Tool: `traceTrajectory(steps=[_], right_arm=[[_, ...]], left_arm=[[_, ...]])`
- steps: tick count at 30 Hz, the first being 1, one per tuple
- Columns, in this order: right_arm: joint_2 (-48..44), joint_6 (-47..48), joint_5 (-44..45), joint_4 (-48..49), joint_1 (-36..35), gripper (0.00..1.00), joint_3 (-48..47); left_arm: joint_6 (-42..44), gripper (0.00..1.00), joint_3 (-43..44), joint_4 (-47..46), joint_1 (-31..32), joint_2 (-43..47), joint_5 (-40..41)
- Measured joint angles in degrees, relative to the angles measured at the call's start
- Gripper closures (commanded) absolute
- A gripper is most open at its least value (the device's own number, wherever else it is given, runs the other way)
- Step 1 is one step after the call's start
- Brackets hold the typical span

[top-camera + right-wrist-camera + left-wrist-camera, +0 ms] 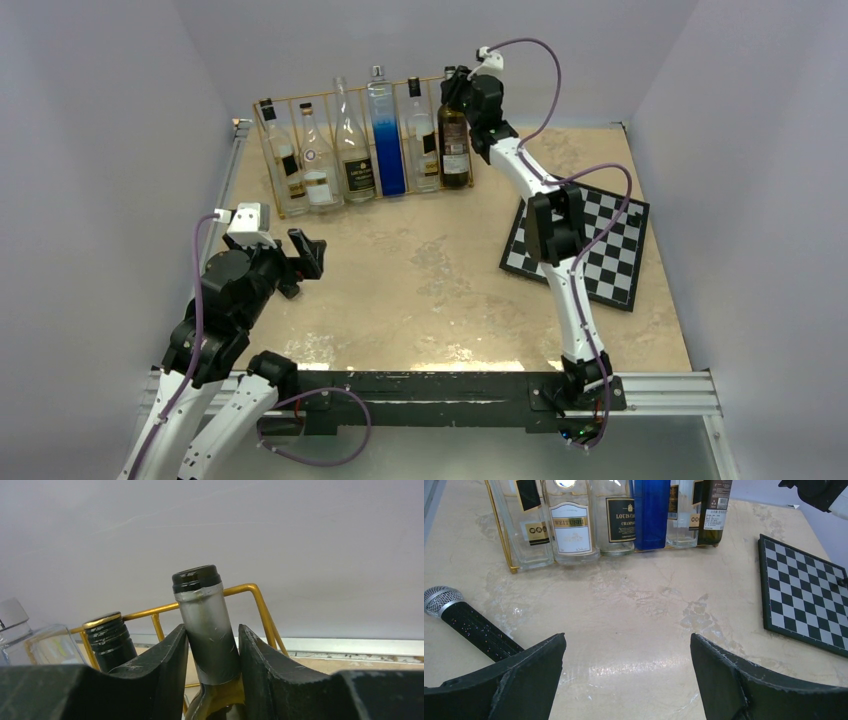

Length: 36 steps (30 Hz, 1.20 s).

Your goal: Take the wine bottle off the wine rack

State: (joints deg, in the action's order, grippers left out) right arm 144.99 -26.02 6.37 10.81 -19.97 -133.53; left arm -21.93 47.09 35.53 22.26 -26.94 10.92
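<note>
Inspection of the far side: the wine rack (237,588) stands along the far edge of the table (420,300), all six slots filled. The wine bottle (454,145), dark glass with a label, sits upright in the slot at the right end, not yet lifted.

Right arm: I have it stretched out to the far end of the rack. The right gripper (212,632) comes in high on the bottle, with one finger on each side of the neck just below the black cap. In the right wrist view both fingers (170,650) lie against the neck, so I record it as gripping the wine bottle. I judge the neck the sensible hold: the wire frame and the neighbouring bottle crowd the body, while the neck stands in front of the top rail.

Left arm: parked at the near left. The left gripper (628,639) hangs over bare table with its jaws wide apart and nothing between them. A microphone (469,622) lies just to its left, untouched.

A chessboard (590,245) lies flat at the right, below the right arm.

Risk noted: the bottle must rise straight up, or its base may catch the wire and drag the rack.
</note>
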Motion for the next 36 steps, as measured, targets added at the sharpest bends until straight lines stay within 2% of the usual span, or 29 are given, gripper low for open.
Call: traceTrajectory(steps=[12, 19, 28, 36], right_arm=[[-12.0, 11.0, -3.7, 5.4, 0.0, 1.00, 15.1], [-22.6, 15.5, -5.9, 10.7, 0.1, 1.00, 29.2], [-34.7, 19.5, -8.9, 14.6, -0.2, 1.00, 42.3], [-50.3, 21.9, -12.6, 15.9, -2.8, 1.00, 55.3]], left_arm=[[0.0, 0.02, 0.0, 0.0, 0.0, 0.0, 0.0], [0.0, 0.02, 0.0, 0.0, 0.0, 0.0, 0.0], [0.0, 0.02, 0.0, 0.0, 0.0, 0.0, 0.0], [0.1, 0.02, 0.0, 0.0, 0.0, 0.0, 0.0]])
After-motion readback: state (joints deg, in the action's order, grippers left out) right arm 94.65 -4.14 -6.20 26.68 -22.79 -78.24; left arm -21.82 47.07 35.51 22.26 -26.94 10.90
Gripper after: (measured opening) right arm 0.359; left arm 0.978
